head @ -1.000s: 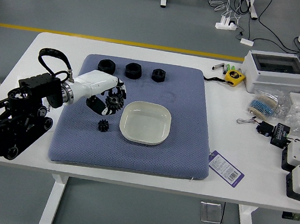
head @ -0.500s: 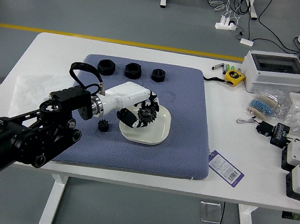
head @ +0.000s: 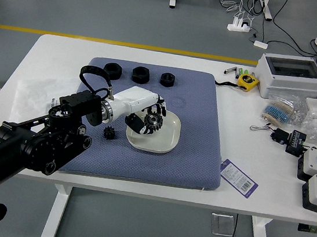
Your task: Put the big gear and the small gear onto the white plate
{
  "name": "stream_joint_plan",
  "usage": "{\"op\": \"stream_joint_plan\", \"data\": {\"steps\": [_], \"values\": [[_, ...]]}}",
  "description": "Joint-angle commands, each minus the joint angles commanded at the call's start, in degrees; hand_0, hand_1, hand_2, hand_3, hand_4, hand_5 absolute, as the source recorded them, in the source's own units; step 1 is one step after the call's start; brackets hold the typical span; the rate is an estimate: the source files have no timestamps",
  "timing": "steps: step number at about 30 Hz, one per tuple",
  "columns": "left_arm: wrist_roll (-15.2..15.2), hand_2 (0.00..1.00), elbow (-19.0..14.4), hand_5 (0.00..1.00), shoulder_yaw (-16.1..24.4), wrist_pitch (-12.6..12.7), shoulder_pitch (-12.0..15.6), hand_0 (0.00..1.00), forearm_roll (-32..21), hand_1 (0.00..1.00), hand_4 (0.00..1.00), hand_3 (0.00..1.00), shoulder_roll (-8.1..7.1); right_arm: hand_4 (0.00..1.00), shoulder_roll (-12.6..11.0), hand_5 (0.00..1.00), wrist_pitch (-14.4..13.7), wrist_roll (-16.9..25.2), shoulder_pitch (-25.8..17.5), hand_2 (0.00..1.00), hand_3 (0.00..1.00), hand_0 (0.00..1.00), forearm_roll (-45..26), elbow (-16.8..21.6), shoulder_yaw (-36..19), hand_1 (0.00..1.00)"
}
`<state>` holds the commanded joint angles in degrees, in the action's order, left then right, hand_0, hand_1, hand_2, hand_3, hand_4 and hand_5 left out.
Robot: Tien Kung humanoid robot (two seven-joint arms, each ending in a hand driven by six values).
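On the blue mat (head: 197, 158), 1 small gear (head: 109, 133) waits; the left hand (head: 137, 102) grips the big gear (head: 153, 121) over the plate (head: 171, 133), likely to lower it.

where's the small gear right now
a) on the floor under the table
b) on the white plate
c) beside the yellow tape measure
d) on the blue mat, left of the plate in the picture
d: the small gear lies on the blue mat, to the left of the white plate and clear of its rim.
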<state>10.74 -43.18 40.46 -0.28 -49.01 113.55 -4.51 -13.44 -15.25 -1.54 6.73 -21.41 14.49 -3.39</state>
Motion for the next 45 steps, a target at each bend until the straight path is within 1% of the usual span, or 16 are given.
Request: {"op": "stream_joint_plan", "data": {"steps": [1, 6, 7, 10, 12, 13, 16, 18, 19, 21, 22, 27, 30, 32, 36, 45], "values": [[-0.1, 0.771, 0.1, 0.174, 0.0, -0.1, 0.0, 0.657, -0.1, 0.704, 0.998, 0.779, 0.05, 0.788, 0.0, 0.714, 0.0, 0.0, 0.0, 0.728, 0.577, 0.659, 0.0, 0.0, 0.0, 0.645], [-0.5, 0.771, 0.2, 0.174, 0.5, -0.2, 0.1, 0.657, -0.2, 0.704, 0.998, 0.779, 0.24, 0.788, 0.0, 0.714, 0.0, 0.0, 0.0, 0.728, 0.577, 0.659, 0.2, 0.0, -0.1, 0.645], [-0.7, 0.849, 0.2, 0.2, 1.1, 0.4, 0.3, 0.733, -1.0, 0.771, 0.998, 0.806, 0.25, 0.788, 0.0, 0.714, 0.0, 0.1, 0.0, 0.728, 0.578, 0.659, 0.2, 0.0, 0.0, 0.646], [-1.4, 0.849, -0.7, 0.2, 3.8, 2.6, 1.3, 0.733, -1.7, 0.771, 0.998, 0.806, 0.09, 0.788, 0.0, 0.714, -0.1, 0.3, -0.1, 0.728, 0.578, 0.659, -0.1, 0.0, 0.1, 0.646], [-1.8, 0.849, -1.4, 0.2, 5.3, 2.5, 1.6, 0.733, -1.1, 0.771, 0.998, 0.806, -0.15, 0.788, 0.0, 0.714, 0.0, 0.3, -0.1, 0.728, 0.578, 0.659, -0.2, 0.0, 0.1, 0.646], [-2.3, 0.835, -2.3, 0.002, 6.7, 1.8, 1.8, 0.723, -0.2, 0.767, 0.918, 0.796, -0.59, 0.788, -0.1, 0.714, -0.1, 0.3, -0.1, 0.728, 0.577, 0.659, -0.2, 0.0, 0.2, 0.645], [-3.5, 0.835, -4.0, 0.002, 9.3, 0.3, 2.3, 0.723, 2.4, 0.767, 0.918, 0.796, -1.5, 0.788, -0.1, 0.714, 0.0, 0.3, -0.2, 0.728, 0.577, 0.659, -0.3, -0.1, 0.1, 0.645], [-5.8, 0.835, -5.6, 0.002, 11.3, -2.4, 2.8, 0.723, 4.6, 0.767, 0.918, 0.796, -2.55, 0.788, -0.1, 0.714, 0.0, 0.4, -0.3, 0.728, 0.577, 0.659, -0.7, -0.1, 0.3, 0.645], [-6.5, 0.828, -6.1, 0.002, 11.8, -3.7, 3.0, 0.732, 5.3, 0.774, 0.777, 0.801, -2.94, 0.787, 0.0, 0.714, 0.0, 0.4, -0.3, 0.728, 0.577, 0.656, -0.7, -0.1, 0.3, 0.646], [-7.5, 0.828, -7.7, 0.002, 12.5, -7.3, 3.6, 0.732, 6.9, 0.774, 0.777, 0.801, -4.16, 0.787, 0.0, 0.714, 0.0, 0.3, -0.5, 0.728, 0.577, 0.656, -0.6, -0.1, 0.2, 0.646], [-7.6, 0.828, -7.9, 0.002, 12.5, -8.0, 3.7, 0.732, 7.1, 0.774, 0.777, 0.801, -4.3, 0.787, 0.0, 0.714, 0.0, 0.2, -0.5, 0.728, 0.577, 0.656, -0.5, -0.1, 0.2, 0.646], [-9.5, 0.797, -11.3, 0.002, 11.6, -14.2, 5.1, 0.714, 8.9, 0.756, 0.77, 0.79, -7.15, 0.788, 0.1, 0.714, 0.0, 0.2, -0.8, 0.728, 0.576, 0.658, -0.5, -0.2, 0.2, 0.647], [-10.3, 0.797, -12.5, 0.002, 11.0, -16.1, 5.5, 0.714, 9.2, 0.756, 0.77, 0.79, -7.98, 0.788, 0.2, 0.714, 0.0, 0.2, -1.0, 0.728, 0.576, 0.658, -0.3, -0.2, 0.0, 0.647], [-11.1, 0.768, -13.3, 0.002, 10.7, -17.4, 5.9, 0.703, 9.4, 0.73, 0.759, 0.785, -8.46, 0.787, 0.2, 0.714, 0.0, 0.2, -1.0, 0.728, 0.577, 0.657, -0.4, -0.2, 0.0, 0.647], [-13.7, 0.768, -15.0, 0.002, 11.1, -19.8, 6.6, 0.703, 9.4, 0.73, 0.759, 0.785, -9.09, 0.787, 0.3, 0.714, 0.0, 0.2, -1.3, 0.728, 0.577, 0.657, -0.7, -0.2, 0.1, 0.647], [-16.2, 0.769, -18.4, 0.002, 12.2, -23.6, 6.7, 0.707, 8.8, 0.748, 0.764, 0.789, -10.13, 0.787, 0.3, 0.714, 0.0, 0.2, -1.5, 0.727, 0.576, 0.656, -0.9, -0.3, 0.2, 0.646]]}}
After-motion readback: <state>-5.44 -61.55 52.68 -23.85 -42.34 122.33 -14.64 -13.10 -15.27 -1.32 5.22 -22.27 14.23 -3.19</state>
